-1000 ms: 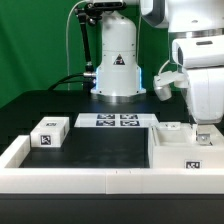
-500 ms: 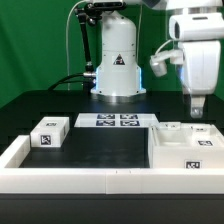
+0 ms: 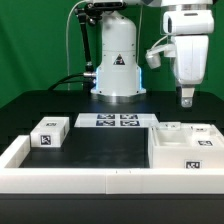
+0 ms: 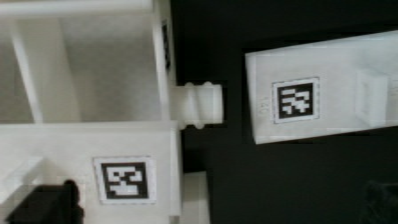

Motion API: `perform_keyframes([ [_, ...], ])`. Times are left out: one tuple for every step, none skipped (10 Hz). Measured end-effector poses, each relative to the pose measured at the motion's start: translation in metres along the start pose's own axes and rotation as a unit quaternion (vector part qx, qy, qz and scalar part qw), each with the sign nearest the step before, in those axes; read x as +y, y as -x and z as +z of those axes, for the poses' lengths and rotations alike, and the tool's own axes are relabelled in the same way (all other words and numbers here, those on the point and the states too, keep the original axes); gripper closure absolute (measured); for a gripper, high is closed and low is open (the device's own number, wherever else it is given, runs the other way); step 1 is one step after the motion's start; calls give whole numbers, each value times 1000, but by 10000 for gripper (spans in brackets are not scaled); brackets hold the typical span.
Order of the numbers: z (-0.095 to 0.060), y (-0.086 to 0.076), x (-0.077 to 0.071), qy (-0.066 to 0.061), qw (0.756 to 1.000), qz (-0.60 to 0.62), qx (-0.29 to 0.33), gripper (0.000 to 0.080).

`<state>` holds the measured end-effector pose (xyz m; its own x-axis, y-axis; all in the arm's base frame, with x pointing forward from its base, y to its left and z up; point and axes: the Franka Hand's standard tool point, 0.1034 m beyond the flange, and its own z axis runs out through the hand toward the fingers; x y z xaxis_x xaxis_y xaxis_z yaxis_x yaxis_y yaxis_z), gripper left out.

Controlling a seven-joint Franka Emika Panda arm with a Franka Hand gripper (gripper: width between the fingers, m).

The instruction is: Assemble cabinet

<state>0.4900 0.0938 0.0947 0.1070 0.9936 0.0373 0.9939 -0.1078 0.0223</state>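
The cabinet (image 3: 185,147), a large white open box with square tags, sits at the exterior view's right, against the front rail. My gripper (image 3: 186,97) hangs well above its rear edge, empty, and appears open. A small white tagged block (image 3: 50,132) lies at the exterior view's left. In the wrist view I look down on the cabinet's tagged wall (image 4: 125,180), with a short ribbed peg (image 4: 201,103) sticking out of it. A separate white tagged part (image 4: 306,100) lies just past the peg. One dark finger (image 4: 45,205) shows at the edge; the other is lost against the black table.
The marker board (image 3: 118,121) lies flat at the back centre, in front of the arm's white base (image 3: 117,65). A long low white rail (image 3: 90,178) edges the black table at the front and the exterior view's left.
My gripper has risen out of the cabinet's far right corner and moved toward the exterior view's left. The cabinet and the small block have not moved.
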Motion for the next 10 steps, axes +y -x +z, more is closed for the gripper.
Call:
perform_keyframes([
  [0,0,0,0,1000,0,0,2],
  [2,0,-3,-1,1000,0,0,2],
  [14,2,-24,2,1000,-4,5,2],
  [21,2,-38,2,1000,-5,8,2],
  [26,-1,-49,2,1000,-5,11,2],
  [29,0,-54,0,1000,-5,11,2],
  [32,3,-58,-4,1000,-3,11,2],
  [36,5,-61,-8,1000,-2,11,2],
  [41,5,-64,-11,1000,-1,12,2],
  [44,4,-66,-15,1000,-1,13,2],
])
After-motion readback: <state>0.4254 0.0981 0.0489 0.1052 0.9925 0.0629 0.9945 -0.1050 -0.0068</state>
